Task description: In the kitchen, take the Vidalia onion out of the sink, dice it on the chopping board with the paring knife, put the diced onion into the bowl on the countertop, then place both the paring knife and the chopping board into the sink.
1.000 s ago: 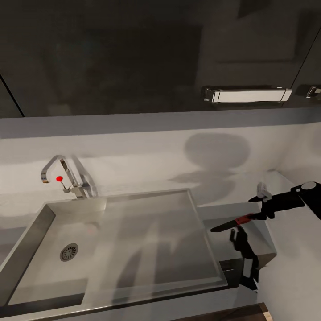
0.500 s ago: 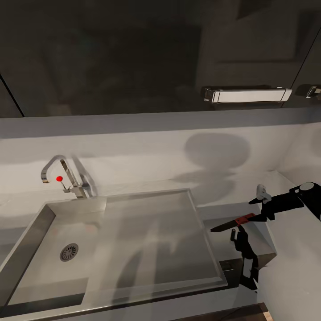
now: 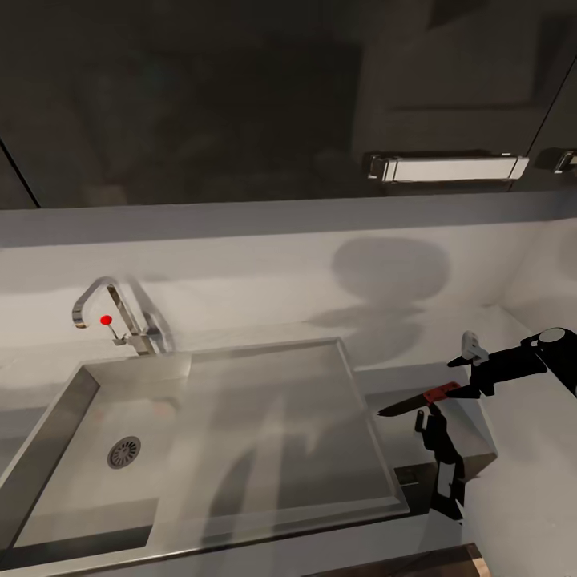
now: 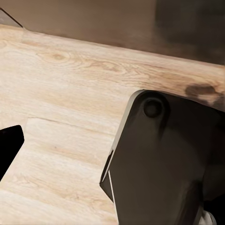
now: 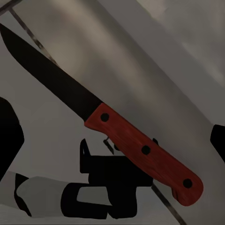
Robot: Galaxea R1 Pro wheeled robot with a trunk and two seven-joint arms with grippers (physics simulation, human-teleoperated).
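Worktop [image 3: 433,381]: pale grey, surrounding the sink.
Sink [image 3: 264,433]: grey basin set into the worktop, round drain [image 3: 124,453] in its deep part, chrome tap [image 3: 112,316] with a red-tipped lever at the back edge.
Right claw [image 3: 461,390]: just beyond the sink's right rim, open, not gripping the knife handle.
Paring knife [image 3: 417,401]: red handle near the claw, dark blade pointing toward the sink.
Left claw: cannot tell; its wrist camera faces light wood flooring [image 4: 61,93].

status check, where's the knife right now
Right gripper open, knife unheld just right of sink, blade toward it. Left gripper state unclear. Basin unobstructed.
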